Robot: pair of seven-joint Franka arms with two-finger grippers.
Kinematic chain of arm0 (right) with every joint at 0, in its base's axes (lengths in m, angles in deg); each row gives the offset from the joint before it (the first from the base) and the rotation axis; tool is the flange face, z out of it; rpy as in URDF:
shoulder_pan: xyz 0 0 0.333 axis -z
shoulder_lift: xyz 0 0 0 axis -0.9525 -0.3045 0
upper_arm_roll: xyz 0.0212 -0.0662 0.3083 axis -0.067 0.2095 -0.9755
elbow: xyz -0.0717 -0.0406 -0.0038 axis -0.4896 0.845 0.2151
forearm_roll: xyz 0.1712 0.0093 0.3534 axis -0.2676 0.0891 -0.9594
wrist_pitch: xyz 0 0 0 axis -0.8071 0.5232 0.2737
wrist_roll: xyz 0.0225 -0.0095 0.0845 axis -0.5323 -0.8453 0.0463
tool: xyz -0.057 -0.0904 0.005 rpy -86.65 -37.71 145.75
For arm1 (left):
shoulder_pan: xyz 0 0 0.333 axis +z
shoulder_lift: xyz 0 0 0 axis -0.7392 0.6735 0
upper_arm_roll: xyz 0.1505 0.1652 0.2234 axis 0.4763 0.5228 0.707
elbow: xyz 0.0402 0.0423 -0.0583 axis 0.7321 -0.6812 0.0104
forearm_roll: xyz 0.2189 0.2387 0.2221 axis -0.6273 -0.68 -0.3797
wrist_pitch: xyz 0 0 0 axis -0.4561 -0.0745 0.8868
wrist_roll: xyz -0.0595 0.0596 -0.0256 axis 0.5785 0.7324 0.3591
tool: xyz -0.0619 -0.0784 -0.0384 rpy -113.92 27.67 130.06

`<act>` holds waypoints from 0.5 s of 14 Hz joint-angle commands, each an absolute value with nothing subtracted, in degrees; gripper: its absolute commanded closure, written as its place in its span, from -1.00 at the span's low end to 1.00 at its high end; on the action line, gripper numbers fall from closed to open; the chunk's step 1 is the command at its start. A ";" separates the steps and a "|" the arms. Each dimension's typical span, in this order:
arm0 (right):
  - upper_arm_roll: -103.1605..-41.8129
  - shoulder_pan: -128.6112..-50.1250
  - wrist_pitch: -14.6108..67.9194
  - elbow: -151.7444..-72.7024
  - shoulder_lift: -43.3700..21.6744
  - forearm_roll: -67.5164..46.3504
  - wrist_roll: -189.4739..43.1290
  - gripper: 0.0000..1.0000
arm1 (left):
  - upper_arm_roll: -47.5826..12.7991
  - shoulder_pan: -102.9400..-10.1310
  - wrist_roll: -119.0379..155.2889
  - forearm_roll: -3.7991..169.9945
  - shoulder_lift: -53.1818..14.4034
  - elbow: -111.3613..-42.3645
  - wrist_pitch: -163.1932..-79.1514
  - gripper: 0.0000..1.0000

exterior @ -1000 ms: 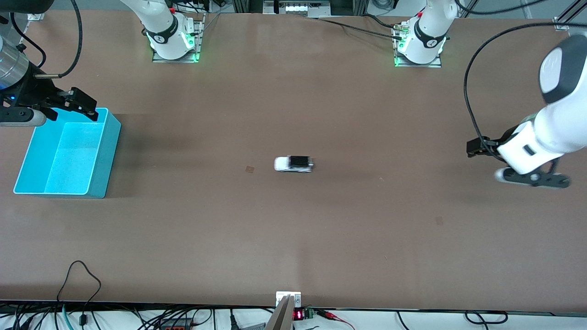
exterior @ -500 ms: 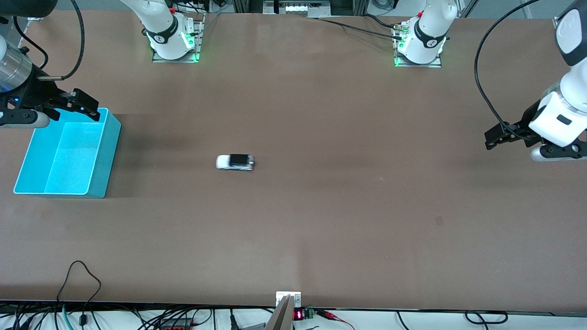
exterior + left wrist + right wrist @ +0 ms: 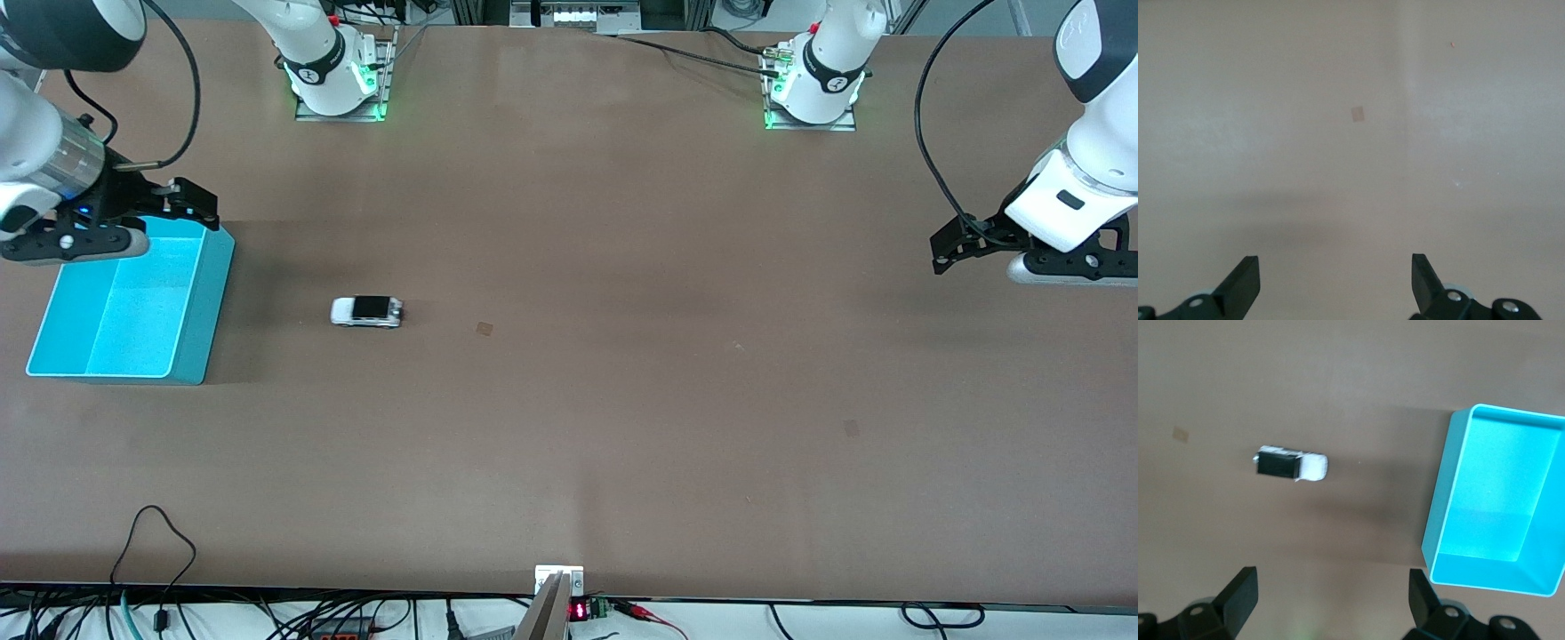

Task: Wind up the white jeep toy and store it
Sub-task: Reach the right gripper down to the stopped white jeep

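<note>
white jeep toy [image 3: 366, 311] rolled along the worktop [image 3: 622, 427] from its middle toward the right arm's end, now near the cyan bin [image 3: 191, 356]. right gripper [image 3: 191, 203] shifted over the bin's corner toward the worktop's middle. left gripper [image 3: 949, 251] raised and drawn toward the left arm's edge.

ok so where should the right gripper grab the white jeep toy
Likely from above, fingers closing across the long flanks of the white jeep toy. It sits upright on its wheels beside the cyan bin, lengthwise along the table; the right gripper is open.
</note>
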State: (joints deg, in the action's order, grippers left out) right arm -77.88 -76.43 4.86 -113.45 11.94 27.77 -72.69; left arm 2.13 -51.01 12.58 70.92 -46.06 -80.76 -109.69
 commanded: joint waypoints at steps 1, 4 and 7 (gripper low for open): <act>-78.02 -76.84 5.86 -116.99 12.53 28.02 -79.45 -1.00 | 2.87 -52.06 11.50 71.91 -46.24 -79.02 -105.27 -1.00; -78.11 -77.54 8.93 -121.38 12.53 28.02 -88.94 -1.00 | 2.87 -51.88 11.41 72.00 -46.15 -78.84 -104.56 -1.00; -78.11 -78.33 14.28 -126.65 12.53 28.11 -99.56 -1.00 | 2.87 -51.97 11.50 72.00 -46.24 -78.66 -103.41 -1.00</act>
State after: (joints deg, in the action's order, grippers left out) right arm -78.13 -77.70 10.70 -122.45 11.48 27.77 -92.70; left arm 2.14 -51.33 12.58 70.92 -46.07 -79.75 -105.07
